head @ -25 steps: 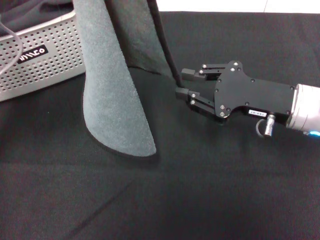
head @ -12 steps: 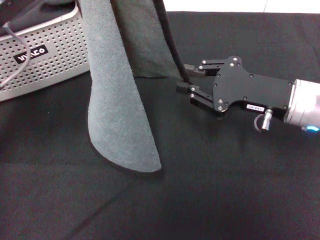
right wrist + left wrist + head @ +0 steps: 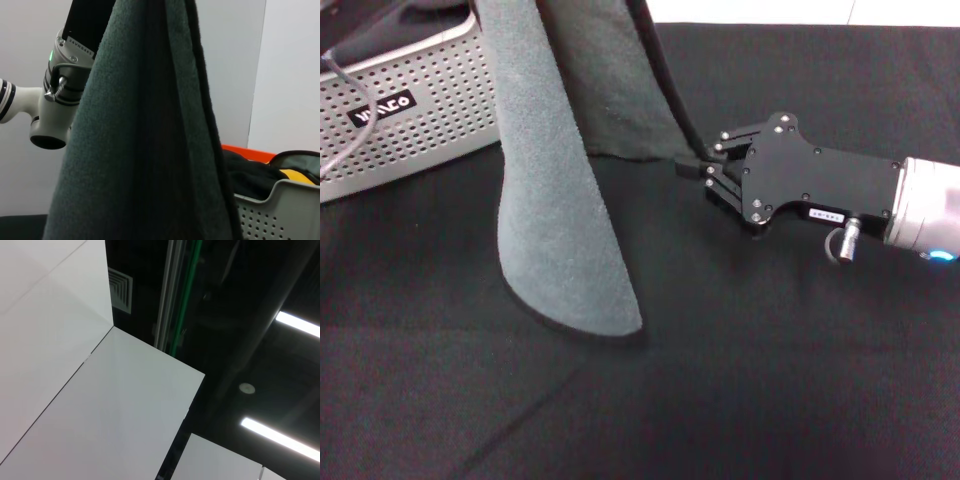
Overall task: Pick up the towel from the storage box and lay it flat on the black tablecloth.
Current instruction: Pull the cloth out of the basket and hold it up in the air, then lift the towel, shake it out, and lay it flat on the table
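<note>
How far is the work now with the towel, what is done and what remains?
Done: the towel is out of the storage box, hanging from above with its lower end touching the black tablecloth. In hand: the right gripper is closing its fingers on the towel's black-stitched edge. The left gripper is partly in sight. Left: spreading the towel flat on the tablecloth.

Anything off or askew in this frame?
Nothing damaged. The grey-green black-edged towel hangs folded lengthwise, its lower end on the black woven tablecloth, not flat. The right gripper is closing on its black edge beside the perforated grey storage box.
</note>
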### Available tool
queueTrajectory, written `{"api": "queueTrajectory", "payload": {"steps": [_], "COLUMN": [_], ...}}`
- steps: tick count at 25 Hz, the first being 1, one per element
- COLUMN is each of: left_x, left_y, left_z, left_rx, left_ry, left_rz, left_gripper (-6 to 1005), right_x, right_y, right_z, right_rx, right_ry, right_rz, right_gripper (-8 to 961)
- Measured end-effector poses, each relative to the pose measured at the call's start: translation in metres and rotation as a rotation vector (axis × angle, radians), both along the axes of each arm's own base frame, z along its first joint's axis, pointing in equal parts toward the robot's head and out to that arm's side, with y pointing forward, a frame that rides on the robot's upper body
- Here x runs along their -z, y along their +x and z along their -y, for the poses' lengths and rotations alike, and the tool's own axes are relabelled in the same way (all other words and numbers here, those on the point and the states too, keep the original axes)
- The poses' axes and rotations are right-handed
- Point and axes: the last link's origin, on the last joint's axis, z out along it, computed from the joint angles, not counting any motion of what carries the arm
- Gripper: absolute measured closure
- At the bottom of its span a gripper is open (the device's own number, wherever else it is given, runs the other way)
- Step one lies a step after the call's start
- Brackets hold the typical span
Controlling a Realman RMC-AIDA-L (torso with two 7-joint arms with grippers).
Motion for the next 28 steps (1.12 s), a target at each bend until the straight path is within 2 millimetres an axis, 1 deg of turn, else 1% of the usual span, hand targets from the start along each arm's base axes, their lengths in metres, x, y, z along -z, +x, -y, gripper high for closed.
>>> {"api": "queueTrajectory", "payload": {"steps": [4, 9, 11, 16, 19, 20, 21, 28], "left_x": [0.001, 0.001, -0.001, -0.008, -0.013, -0.014, -0.015, -0.02], "left_y": [-0.003, -0.01, -0.015, -0.036, -0.049, -0.052, -0.056, -0.077], "left_z": [-0.001, -0.002, -0.001, -0.001, 0.004, 0.005, 0.007, 0.02], "left_rx": [-0.012, -0.042, -0.057, -0.132, -0.182, -0.192, -0.205, -0.279], "left_ry": [-0.008, -0.02, -0.023, -0.025, -0.021, -0.022, -0.025, -0.081], "left_rz": [0.004, 0.003, -0.006, -0.03, -0.036, -0.04, -0.042, -0.081], "left_gripper": [979, 979, 980, 980, 980, 980, 980, 980], "right_x": [-0.002, -0.009, -0.015, -0.033, -0.044, -0.044, -0.053, -0.07], "right_y": [0.0, -0.004, -0.005, -0.013, -0.018, -0.018, -0.025, -0.034], "right_z": [0.001, 0.002, 0.004, 0.008, 0.01, 0.01, 0.014, 0.029], "right_rx": [-0.002, -0.008, -0.006, 0.014, 0.036, 0.036, 0.045, 0.061], "right_ry": [0.0, -0.002, -0.005, -0.011, -0.018, -0.018, -0.015, -0.007], "right_rz": [0.0, -0.01, -0.002, 0.044, 0.065, 0.065, 0.085, 0.104], "right_gripper": [775, 941, 942, 945, 945, 945, 945, 944]}}
